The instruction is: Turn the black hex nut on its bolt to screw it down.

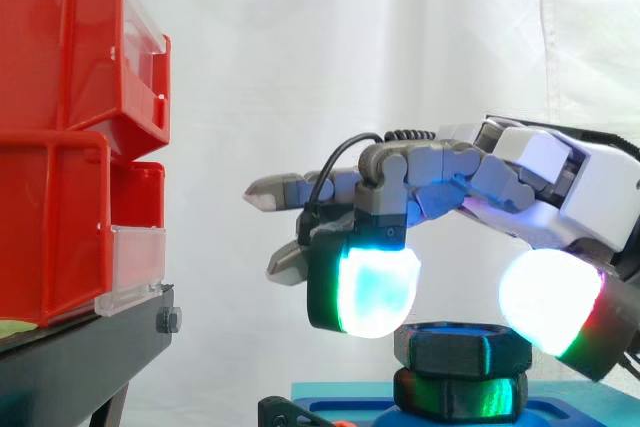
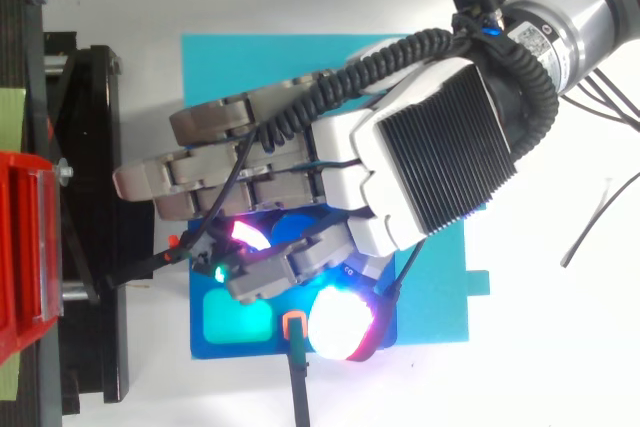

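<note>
**Side view.** The black hex nut (image 1: 462, 345) is being carried high on its bolt, directly above a second hex piece (image 1: 460, 395) (bolt head or lock nut, it cannot be told). That piece is being borne by the blue base plate (image 1: 345, 409), inboard of the plate's left edge. The hand (image 1: 520, 172) is being held low over the nut, its underside level with the nut's upper rim. The nut is not being gripped. The red bins (image 1: 60, 147) are being carried on the black stand (image 1: 90, 347), well apart to the left.

**Top view.** The hand (image 2: 430, 157) is being held across the middle of the blue base plate (image 2: 260, 349). The plate is being carried at the lower left corner of a cyan sheet (image 2: 250, 67). The hand's leading end is being brought close to the near edge of the black stand (image 2: 90, 247).

**Risks judged.**
- A slip over the nut's corners is being risked, because so little of the nut's height is being reached. The turn would then be lost.
- The plate may be dragged round with the nut if it is not being held down (no clamp is being seen).
- The hand's leading end may be carried against the stand's edge by a wide wrist turn.
- The thread may be bound by uneven downward pressure.
</note>
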